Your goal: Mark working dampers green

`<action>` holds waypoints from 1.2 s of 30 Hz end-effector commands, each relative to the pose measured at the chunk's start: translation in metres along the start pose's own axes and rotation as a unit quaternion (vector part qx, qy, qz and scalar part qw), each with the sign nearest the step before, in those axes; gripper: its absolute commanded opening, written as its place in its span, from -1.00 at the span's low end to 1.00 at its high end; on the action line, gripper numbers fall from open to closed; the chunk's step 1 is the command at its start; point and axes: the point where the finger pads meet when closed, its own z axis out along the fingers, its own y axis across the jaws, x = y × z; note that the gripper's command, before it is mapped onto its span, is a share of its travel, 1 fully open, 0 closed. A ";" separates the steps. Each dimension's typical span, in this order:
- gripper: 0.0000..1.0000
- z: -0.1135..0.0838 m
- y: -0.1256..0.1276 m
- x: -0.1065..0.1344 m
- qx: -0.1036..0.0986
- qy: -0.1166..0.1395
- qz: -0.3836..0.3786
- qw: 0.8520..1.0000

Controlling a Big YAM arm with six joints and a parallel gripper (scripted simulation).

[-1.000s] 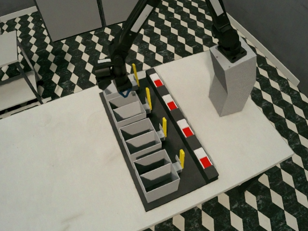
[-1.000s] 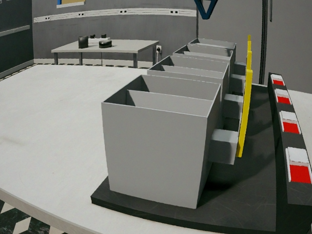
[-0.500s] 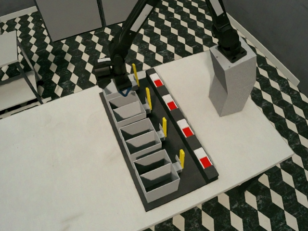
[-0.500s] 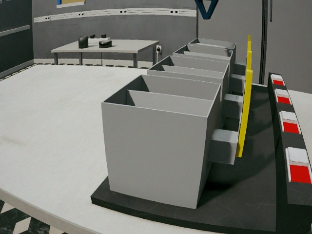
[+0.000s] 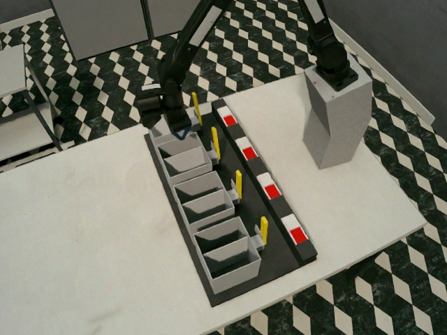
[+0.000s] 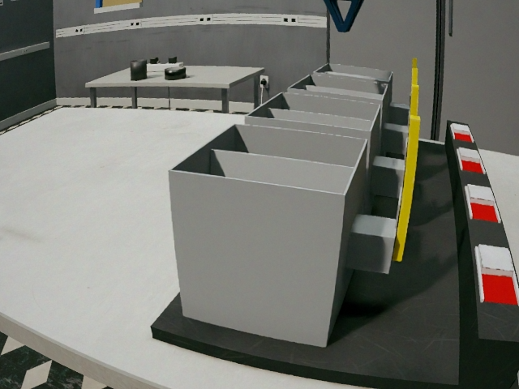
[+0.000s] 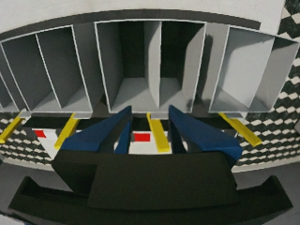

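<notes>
Four grey damper boxes stand in a row on a dark base plate [image 5: 252, 216] [image 6: 402, 331], from the nearest [image 5: 227, 252] [image 6: 259, 234] to the farthest [image 5: 160, 132] [image 6: 356, 73]. Each has an upright yellow lever, such as the nearest one [image 5: 264, 229] [image 6: 407, 188]. The black slider rail [image 5: 285, 207] [image 6: 488, 234] carries four sliders, all showing red [image 5: 298, 234] [image 6: 499, 288], each with its white cover [image 5: 290, 220] [image 6: 495, 257] at the far side. My gripper [image 5: 180, 134] [image 6: 342, 16] [image 7: 150, 111], with blue fingers, hangs above the second-farthest damper, partly open and empty.
The arm's grey pedestal [image 5: 337, 115] stands on the white table [image 5: 90, 216] to the right of the rail. A metal shelf [image 5: 14, 90] stands off the table's left. A side table [image 6: 176, 77] with dark objects is in the background.
</notes>
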 end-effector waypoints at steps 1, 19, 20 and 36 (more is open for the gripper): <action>-0.28 -0.019 -0.004 -0.020 0.006 -0.026 0.004 1.000; -0.28 -0.005 -0.016 0.027 -0.022 -0.020 0.000 1.000; -0.28 -0.005 -0.016 0.027 -0.022 -0.020 0.000 1.000; -0.28 0.011 -0.035 0.100 -0.087 -0.032 -0.016 0.996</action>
